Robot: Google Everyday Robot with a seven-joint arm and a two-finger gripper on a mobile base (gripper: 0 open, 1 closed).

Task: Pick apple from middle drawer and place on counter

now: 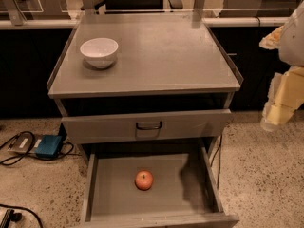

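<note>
The apple (144, 180), small and red-orange, lies on the bare floor of the open middle drawer (109, 186), near its centre. The counter (161, 56) is the flat grey top of the cabinet above. My gripper (277, 109) hangs at the right edge of the view, to the right of the cabinet and level with the counter top. It is well apart from the apple and holds nothing that I can see.
A white bowl (99, 52) stands at the counter's left side. The upper drawer front (148, 125) with its dark loop handle is closed above the open drawer. A blue box (49, 146) and cables lie on the speckled floor at left.
</note>
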